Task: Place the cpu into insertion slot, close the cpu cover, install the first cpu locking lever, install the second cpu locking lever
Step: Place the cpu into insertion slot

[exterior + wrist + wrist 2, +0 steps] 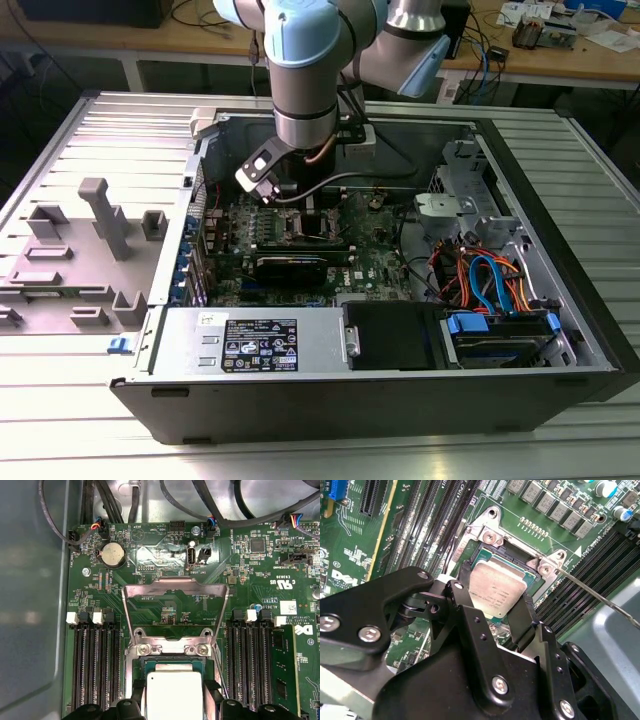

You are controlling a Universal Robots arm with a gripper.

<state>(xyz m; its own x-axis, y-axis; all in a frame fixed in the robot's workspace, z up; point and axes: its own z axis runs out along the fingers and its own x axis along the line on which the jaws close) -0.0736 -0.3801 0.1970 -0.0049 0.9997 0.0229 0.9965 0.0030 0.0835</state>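
Now we see the black two-finger gripper point(495, 587) low over the green circuit board point(240, 565). The board is inside the open dark grey computer case point(300, 405), which lies on its side on a slatted pale metal table point(60, 150).

The jaws are part open around the cpu point(173, 694), a small flat square chip with a pale silver metal top. In both wrist views one black finger point(464, 577) is beside one edge of the chip and the other finger is beside the opposite edge.

The cpu is directly over the insertion slot point(170, 650), the square socket with a silvery metal rim and a dark centre. We cannot tell if the chip lies fully down in it.

The cpu cover point(175, 586), a thin silvery square metal frame with a large square window, is open. It stands up from its hinge at one side of the slot, and we see the board through its window.

In the second wrist view a thin silvery metal lever point(600, 597) goes away from one corner of the slot, past the long black memory slots point(592, 570).

In the exterior view the pale blue and silver robot arm point(300, 70) comes down into the case from above. A grey plastic fixture point(100, 215) lies on the table beside the case, at the exterior view's left.
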